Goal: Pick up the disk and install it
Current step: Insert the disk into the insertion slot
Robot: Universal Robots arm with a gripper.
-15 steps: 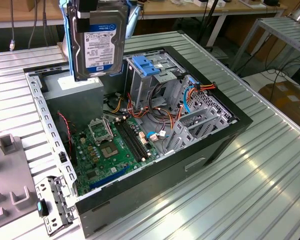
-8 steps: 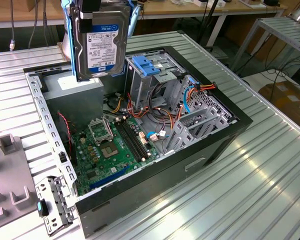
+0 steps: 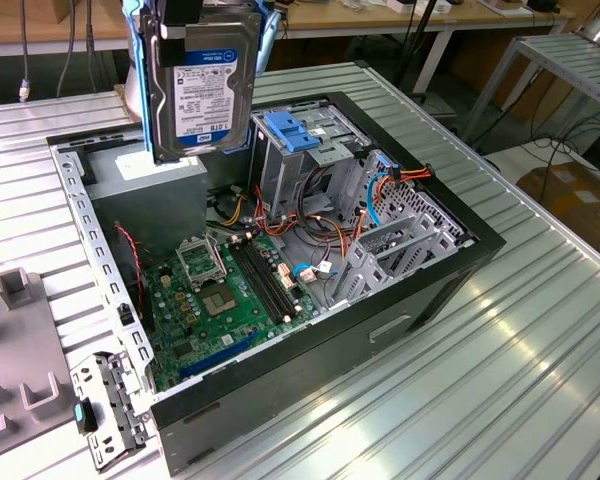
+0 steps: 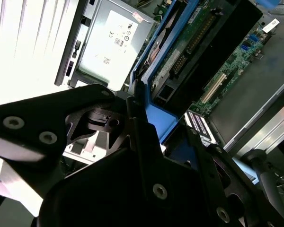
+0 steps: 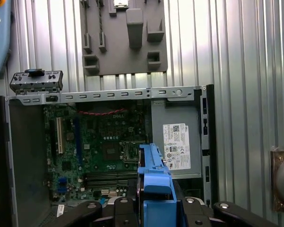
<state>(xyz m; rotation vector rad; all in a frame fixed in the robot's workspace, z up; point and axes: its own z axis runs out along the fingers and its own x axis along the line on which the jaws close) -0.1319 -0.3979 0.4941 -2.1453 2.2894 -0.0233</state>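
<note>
The gripper (image 5: 156,208), clamped on the disk (image 3: 205,85), is holding it above the case (image 3: 460,235); squaring it to the bay (image 3: 280,170) probably matters.

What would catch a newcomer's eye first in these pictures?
The disk, a dark hard drive in blue rails, hangs in the air above the open computer case, clamped in the gripper. Under it the green motherboard lies bare inside the case, with orange cables toward the exterior view's right.
</note>
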